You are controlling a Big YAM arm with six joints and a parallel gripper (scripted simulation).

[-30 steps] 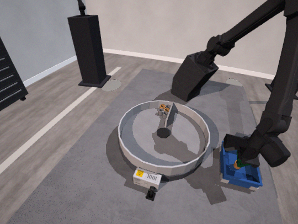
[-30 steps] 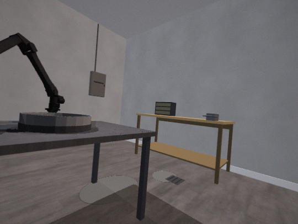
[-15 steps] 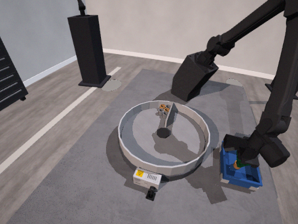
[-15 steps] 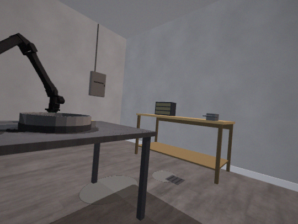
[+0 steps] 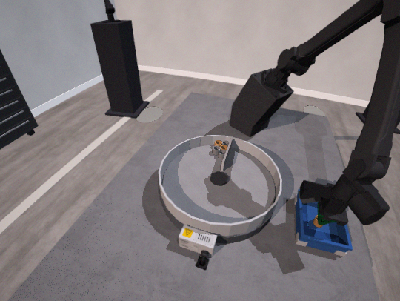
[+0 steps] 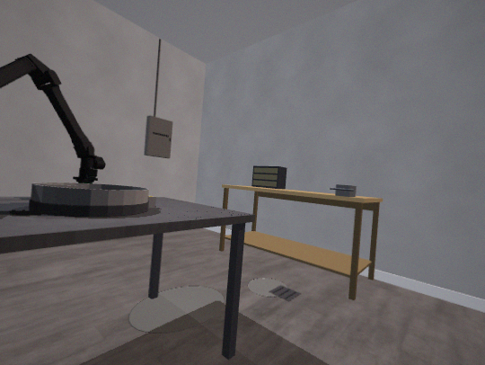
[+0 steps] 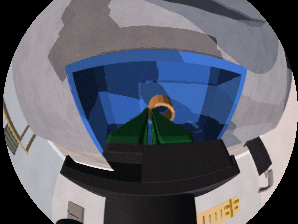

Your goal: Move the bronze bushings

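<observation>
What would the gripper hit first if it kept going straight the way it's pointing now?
Most likely the inside of the blue crate. The gripper, shut on a bronze bushing, points down into it; the bushing would touch first, though depth is unclear.

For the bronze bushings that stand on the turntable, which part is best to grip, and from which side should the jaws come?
Probably from above, the jaws across the outer wall near the top rim. The bronze bushings stand upright with open ends up, packed against grey ones and close to the divider and the turntable wall, so a side approach looks blocked.
</observation>
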